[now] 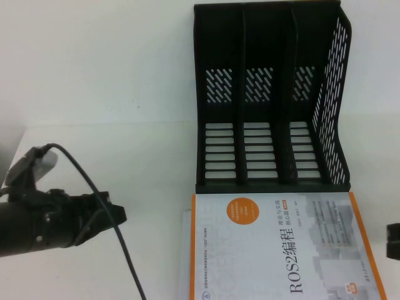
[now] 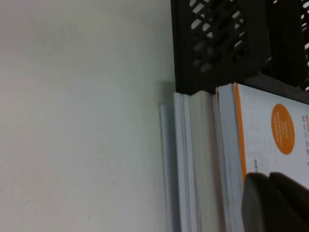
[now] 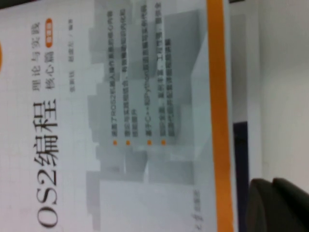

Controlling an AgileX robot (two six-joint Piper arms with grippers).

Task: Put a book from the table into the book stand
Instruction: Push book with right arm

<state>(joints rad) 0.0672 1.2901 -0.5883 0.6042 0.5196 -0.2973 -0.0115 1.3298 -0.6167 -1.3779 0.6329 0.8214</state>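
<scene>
Book [image 1: 275, 247] lies flat atop a stack, far edge just before the stand [image 1: 272, 100]. Left gripper [image 1: 109, 212] hovers left of the book, right gripper [image 1: 392, 240] at its right edge; both shut and empty

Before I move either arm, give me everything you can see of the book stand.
The book stand is black, plastic-looking, upright at the table's far side, open toward the robot. Dividers split it into three slots, all empty; back, floor and right wall are slotted. The ROS2 book, lying flat atop a stack, sits right against its front edge. The left hand hovers to the left, the right hand at the right edge; neither touches it.
</scene>
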